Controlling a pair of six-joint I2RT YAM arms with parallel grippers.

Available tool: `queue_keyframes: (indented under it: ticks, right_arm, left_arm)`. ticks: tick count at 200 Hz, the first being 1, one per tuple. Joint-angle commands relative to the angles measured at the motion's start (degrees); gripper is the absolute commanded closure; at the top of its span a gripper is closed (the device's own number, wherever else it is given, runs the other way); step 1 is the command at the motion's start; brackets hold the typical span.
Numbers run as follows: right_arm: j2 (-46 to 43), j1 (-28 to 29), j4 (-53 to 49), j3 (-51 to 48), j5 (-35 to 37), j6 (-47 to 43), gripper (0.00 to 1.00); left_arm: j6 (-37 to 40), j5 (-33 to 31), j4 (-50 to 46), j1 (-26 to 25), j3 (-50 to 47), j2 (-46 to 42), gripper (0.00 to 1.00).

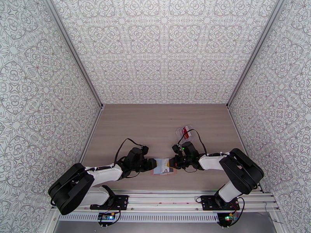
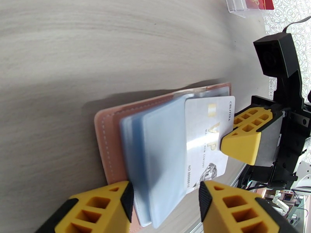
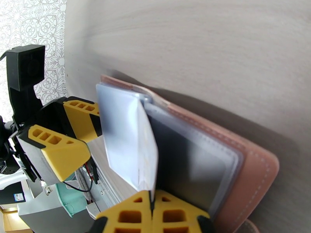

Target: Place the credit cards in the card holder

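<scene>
- Insertion step: right hand (image 3: 151,209) clenched on the white VIP card (image 2: 208,140), partly under the card holder (image 2: 105,148) sleeves (image 2: 163,152).
- Left hand (image 2: 165,202) parted, straddling those sleeves.
- Next, I'd say: slide it home, then release.

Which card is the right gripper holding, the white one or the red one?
The white VIP card, pinched by the right gripper at the card holder. The red card lies apart in the clear pouch.

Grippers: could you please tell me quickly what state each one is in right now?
Left gripper: open, fingers either side of the holder pockets.
Right gripper: shut on a white card.
</scene>
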Motion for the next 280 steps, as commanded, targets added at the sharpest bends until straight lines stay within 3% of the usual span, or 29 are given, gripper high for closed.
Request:
queue_keyframes:
  ticks: [1, 280]
  right_arm:
    - [-0.79, -0.36, -4.48, -1.24, 1.89, -1.26, 1.0]
    - [3.01, -1.87, -3.34, 0.21, -0.95, -2.19, 1.0]
  left_arm:
    - [0.53, -0.72, -2.02, -0.7, -0.11, 0.7, 0.48]
    - [0.98, -0.9, -2.63, -1.09, 0.85, 1.43, 0.48]
